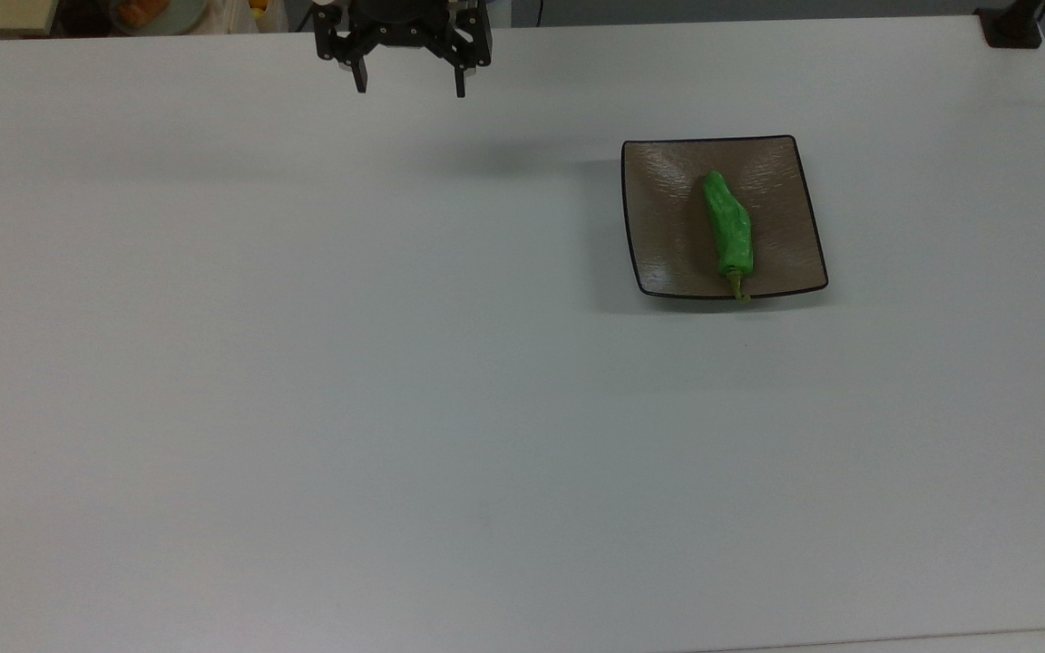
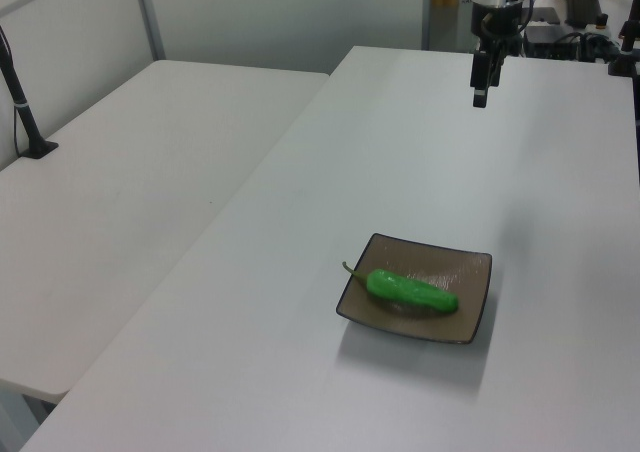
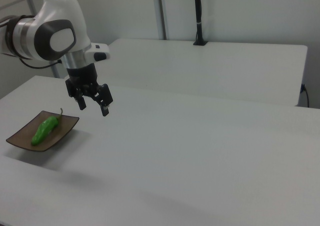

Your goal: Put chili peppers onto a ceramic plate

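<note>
Pepper's on the plate, gripper hanging up in the air with nothing in it

The green chili pepper (image 1: 727, 225) lies lengthwise on the square brown ceramic plate (image 1: 668, 209), a bit toward the top view's right of the plate's middle, and its olive stem (image 1: 738, 288) pokes over the plate's near black rim. In the left view the pepper (image 2: 410, 291) sits across the plate (image 2: 470, 272) with the stem pointing to the left view's left. The gripper (image 1: 410, 90) is well apart from the plate, up near the far edge of the white table (image 1: 305, 363) in the top view, fingers spread wide and holding nothing. The right view has the gripper (image 3: 93, 109) hovering above the tabletop, just to the right view's right of the plate (image 3: 20, 136), fingers pointing down
</note>
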